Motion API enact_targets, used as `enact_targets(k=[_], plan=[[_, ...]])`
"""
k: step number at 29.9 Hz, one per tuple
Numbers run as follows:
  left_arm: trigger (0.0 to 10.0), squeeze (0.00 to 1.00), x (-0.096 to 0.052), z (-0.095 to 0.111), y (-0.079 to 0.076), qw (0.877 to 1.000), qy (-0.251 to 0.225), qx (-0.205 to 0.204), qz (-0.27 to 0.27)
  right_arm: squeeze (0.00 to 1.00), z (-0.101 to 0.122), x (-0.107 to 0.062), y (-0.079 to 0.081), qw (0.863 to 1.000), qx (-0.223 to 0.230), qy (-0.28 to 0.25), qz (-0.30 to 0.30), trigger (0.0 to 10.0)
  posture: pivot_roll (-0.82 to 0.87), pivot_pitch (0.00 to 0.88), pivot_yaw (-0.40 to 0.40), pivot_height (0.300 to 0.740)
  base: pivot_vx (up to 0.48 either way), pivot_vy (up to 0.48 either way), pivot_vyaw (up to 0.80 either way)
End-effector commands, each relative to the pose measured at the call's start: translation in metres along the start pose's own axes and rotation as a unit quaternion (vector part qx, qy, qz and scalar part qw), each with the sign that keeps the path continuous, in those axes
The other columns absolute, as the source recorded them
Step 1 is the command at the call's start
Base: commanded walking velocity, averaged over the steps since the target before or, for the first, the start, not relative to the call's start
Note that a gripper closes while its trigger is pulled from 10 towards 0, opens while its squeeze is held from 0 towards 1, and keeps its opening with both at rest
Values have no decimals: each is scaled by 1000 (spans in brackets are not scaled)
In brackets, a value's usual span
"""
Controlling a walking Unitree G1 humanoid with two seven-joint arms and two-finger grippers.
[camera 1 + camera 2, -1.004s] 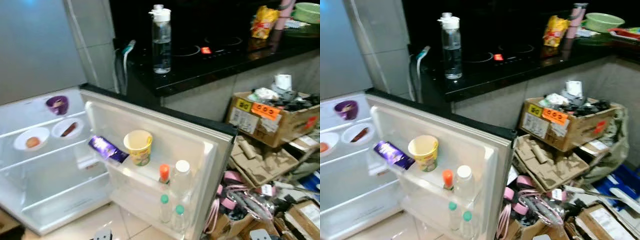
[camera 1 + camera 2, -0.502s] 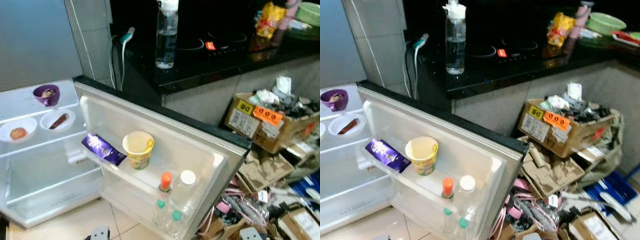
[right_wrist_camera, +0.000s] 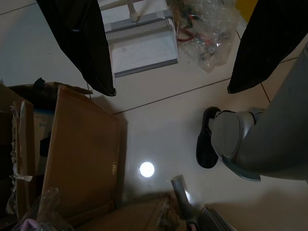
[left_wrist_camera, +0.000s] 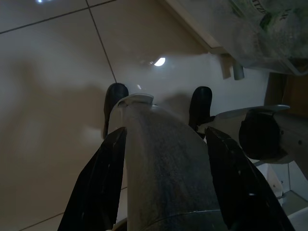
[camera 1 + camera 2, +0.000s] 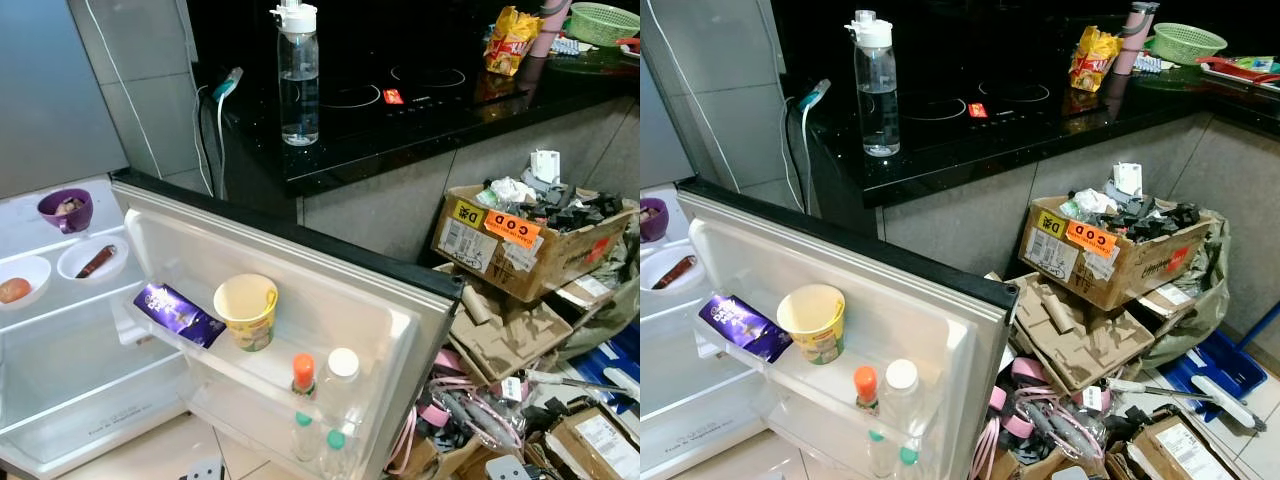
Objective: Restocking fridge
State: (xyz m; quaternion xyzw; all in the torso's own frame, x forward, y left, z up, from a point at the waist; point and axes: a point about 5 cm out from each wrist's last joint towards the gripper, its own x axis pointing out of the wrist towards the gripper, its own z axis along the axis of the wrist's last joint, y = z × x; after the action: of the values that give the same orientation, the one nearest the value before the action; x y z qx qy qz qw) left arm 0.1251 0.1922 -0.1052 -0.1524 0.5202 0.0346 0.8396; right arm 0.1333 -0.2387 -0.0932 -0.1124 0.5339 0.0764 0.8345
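The left gripper [image 4: 161,159] is held wide open over the tiled floor [image 4: 48,86], with nothing in it. The right gripper [image 3: 168,53] is spread wide too, empty, above the tiled floor. The fridge door [image 5: 300,310] is swung open, and a yellow cup [image 5: 246,311] is kept on its shelf.

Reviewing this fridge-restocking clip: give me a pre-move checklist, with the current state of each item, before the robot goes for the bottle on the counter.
1. Fridge door open: ok.
2. Water bottle upright on the black counter, lid on: ok.
3. Room on the door shelf: cannot tell; the purple packet, yellow cup and small bottles take up much of it.
4. Left gripper open and holding nothing, hanging over the floor: ok.
5. Right gripper open and holding nothing, hanging over the floor: ok.
6. Footing to the right: not ok; cardboard boxes and loose clutter crowd the floor.
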Motion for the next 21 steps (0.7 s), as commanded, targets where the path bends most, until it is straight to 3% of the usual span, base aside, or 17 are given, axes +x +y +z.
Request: enact_targets(k=[1,14,21], plan=[[10000,0,0,-6,-2,1000,16,12,1,0,2,1,1,1000,-1,-3,-3,10000,-47,0,-44,740,0,0,0],[10000,0,0,-11,-1,999,26,17,10,0,2,1,2,1000,-9,-1,-3,10000,-55,0,-43,740,0,0,0],[10000,0,-1,-14,2,999,29,19,15,0,1,1,2,1000,-11,0,-3,10000,-57,0,-44,740,-271,0,0]])
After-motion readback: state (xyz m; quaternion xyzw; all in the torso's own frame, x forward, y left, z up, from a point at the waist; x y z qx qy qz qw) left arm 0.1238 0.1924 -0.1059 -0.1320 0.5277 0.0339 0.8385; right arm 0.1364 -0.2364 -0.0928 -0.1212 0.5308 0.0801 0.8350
